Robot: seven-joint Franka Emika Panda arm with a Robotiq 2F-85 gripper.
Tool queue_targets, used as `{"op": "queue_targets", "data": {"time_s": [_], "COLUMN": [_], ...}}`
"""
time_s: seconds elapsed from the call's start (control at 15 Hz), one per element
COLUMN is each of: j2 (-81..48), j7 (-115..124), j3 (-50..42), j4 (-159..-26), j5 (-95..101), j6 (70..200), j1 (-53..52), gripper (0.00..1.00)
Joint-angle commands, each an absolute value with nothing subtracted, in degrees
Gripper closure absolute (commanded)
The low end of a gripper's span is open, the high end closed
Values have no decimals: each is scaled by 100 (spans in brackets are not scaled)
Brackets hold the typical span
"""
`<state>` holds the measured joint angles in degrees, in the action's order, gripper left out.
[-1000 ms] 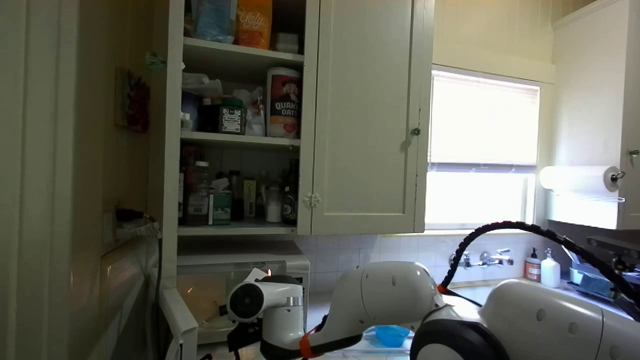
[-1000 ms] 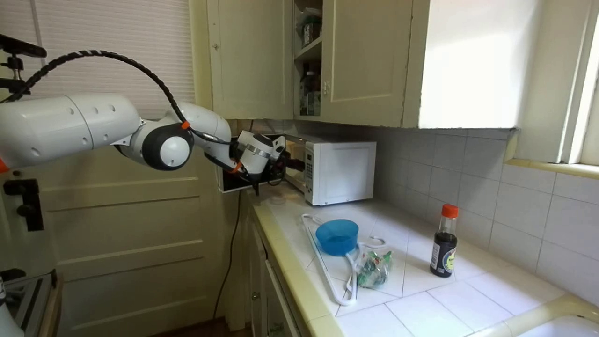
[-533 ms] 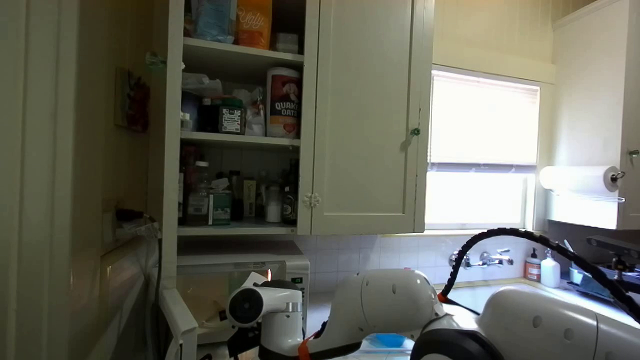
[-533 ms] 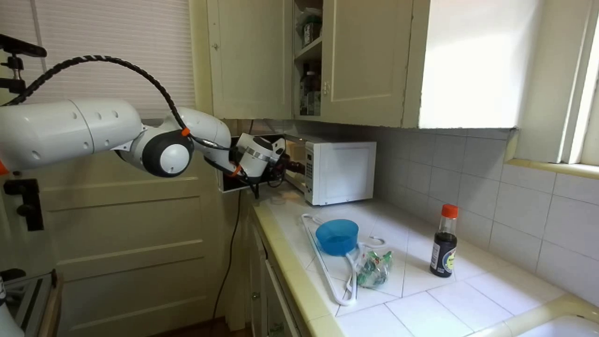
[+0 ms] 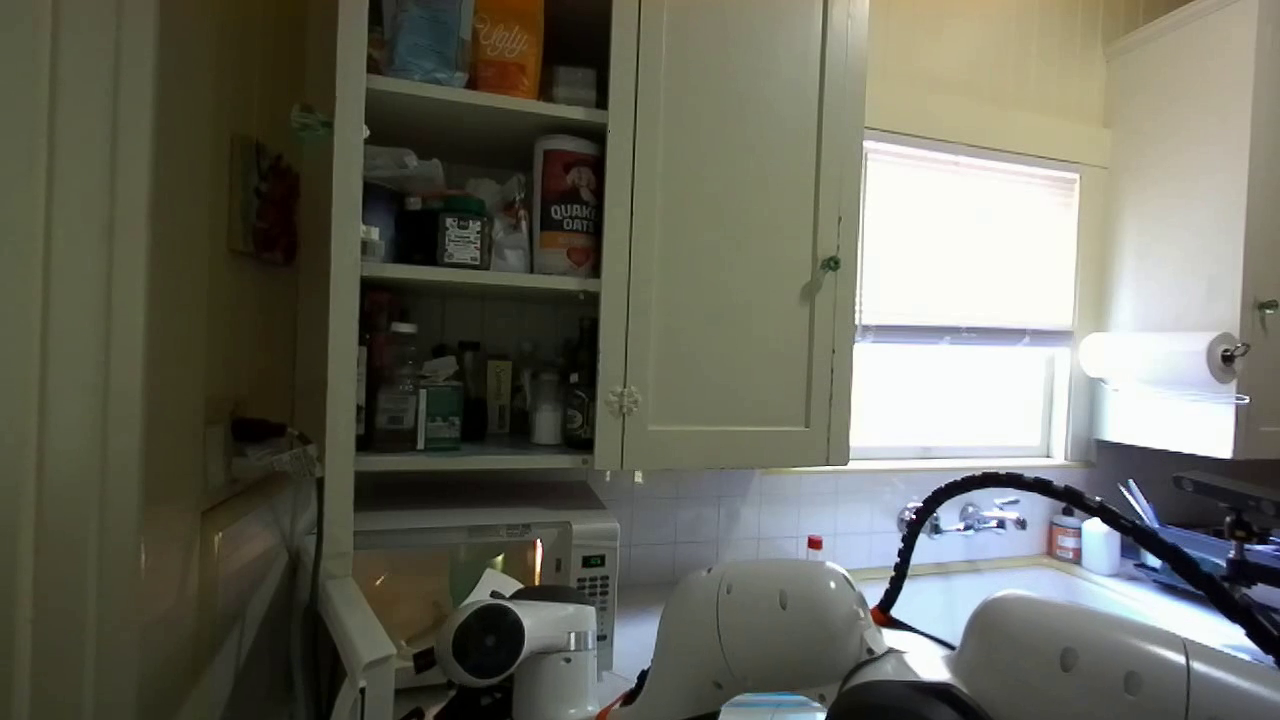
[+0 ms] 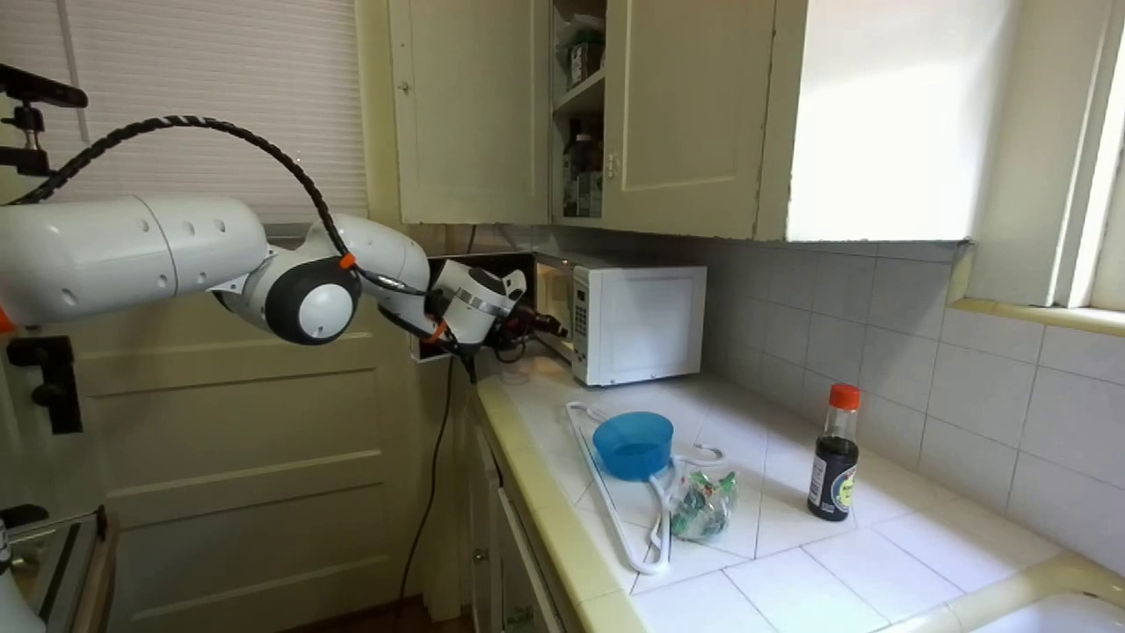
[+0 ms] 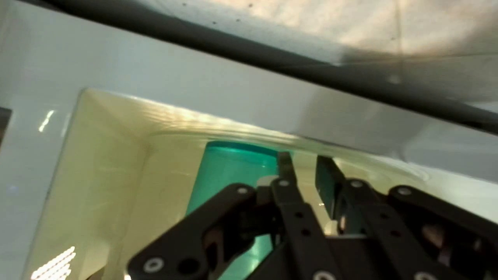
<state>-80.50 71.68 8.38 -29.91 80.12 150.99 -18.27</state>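
Observation:
In the wrist view my gripper (image 7: pixel 305 157) reaches in front of the cream interior (image 7: pixel 109 171) of a white microwave (image 6: pixel 640 325). The fingers stand close together, with a narrow gap where the background shows and nothing seen between them. Directly beside them is a teal see-through cup (image 7: pixel 229 167) inside the microwave. One finger overlaps the cup's edge; whether they touch I cannot tell. The linkages hide much of the cup. In an exterior view the dark gripper tips (image 6: pixel 555 328) are at the microwave's front, and the grip is too small to read there.
The microwave door (image 5: pixel 355 640) is swung out on the left side. Cabinets (image 6: pixel 685 105) hang above. On the tiled counter are a blue bowl (image 6: pixel 633 447), a white hanger (image 6: pixel 606 492), a crumpled plastic bag (image 6: pixel 706 505) and a red-capped bottle (image 6: pixel 832 466).
The arm has come down, and the gripper sits lower and slightly farther out at the microwave's front. The counter objects have stayed put.

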Motion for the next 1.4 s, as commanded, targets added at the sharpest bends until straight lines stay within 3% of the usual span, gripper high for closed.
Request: {"op": "queue_targets", "data": {"time_s": [0.0,0.2,0.4,1.33], "j2": [-8574,-8756,-8415,-8652], "j7": [7864,8679,10030,12745], "j3": [563,239,-282,-1349], "j4": [-2315,-2001,-2553,-2506], "j5": [8358,8700,9312,10233], "j6": [15630,15658,15593,14043], "j1": [-1975,-2094,-2261,-2940], "gripper": [45,23,1,0]}}
